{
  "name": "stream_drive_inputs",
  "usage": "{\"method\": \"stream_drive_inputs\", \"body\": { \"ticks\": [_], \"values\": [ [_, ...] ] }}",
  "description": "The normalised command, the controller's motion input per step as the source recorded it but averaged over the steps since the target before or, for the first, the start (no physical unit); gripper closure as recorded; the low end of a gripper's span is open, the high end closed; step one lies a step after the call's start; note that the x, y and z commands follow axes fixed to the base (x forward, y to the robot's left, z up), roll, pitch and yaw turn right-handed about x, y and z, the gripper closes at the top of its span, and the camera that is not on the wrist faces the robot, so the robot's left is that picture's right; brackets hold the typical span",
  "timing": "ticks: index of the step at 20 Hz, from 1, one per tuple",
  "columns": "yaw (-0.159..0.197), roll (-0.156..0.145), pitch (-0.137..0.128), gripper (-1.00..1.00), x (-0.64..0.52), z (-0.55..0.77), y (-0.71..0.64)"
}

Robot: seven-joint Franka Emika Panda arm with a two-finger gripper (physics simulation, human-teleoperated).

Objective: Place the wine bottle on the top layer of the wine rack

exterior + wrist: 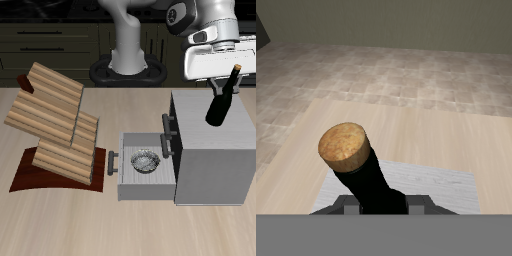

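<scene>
The claw (pixel 222 84) held the slim, almost black glass wine bottle (pixel 223 98) clamped at its neck, the bottle tilted and lifted clear above the grey metal cabinet (pixel 210 150) that stood directly beneath the claw. In the wrist view the bottle's yellowish cork cap (pixel 343 144) pointed away from the claw, with the cabinet's grey top (pixel 441 185) close under it.

The stepped wine rack of light brown ribbed wooden tiers (pixel 55 120) on its dark reddish-brown curved base (pixel 40 175) stood well apart from the claw, across the table. The cabinet's open drawer (pixel 140 170), holding a small bowl-like object (pixel 146 160), lay between claw and rack, lower down.

The carry seemed barely begun. Done well, it likely meant keeping height over the drawer and the lower tiers, turning the bottle to lie along the top tier's ribs, and lowering it gently before letting go, since a round bottle could roll off the sloped stack.
</scene>
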Motion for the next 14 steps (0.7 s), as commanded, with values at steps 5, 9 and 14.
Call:
{"method": "stream_drive_inputs", "body": {
  "ticks": [5,9,14],
  "values": [
    [-0.118,-0.027,-0.02,1.0,-0.24,0.25,-0.25],
    [-0.232,-0.06,0.041,1.0,-0.24,0.17,-0.37],
    [-0.129,0.054,0.011,1.0,-0.36,0.06,-0.29]
  ]
}}
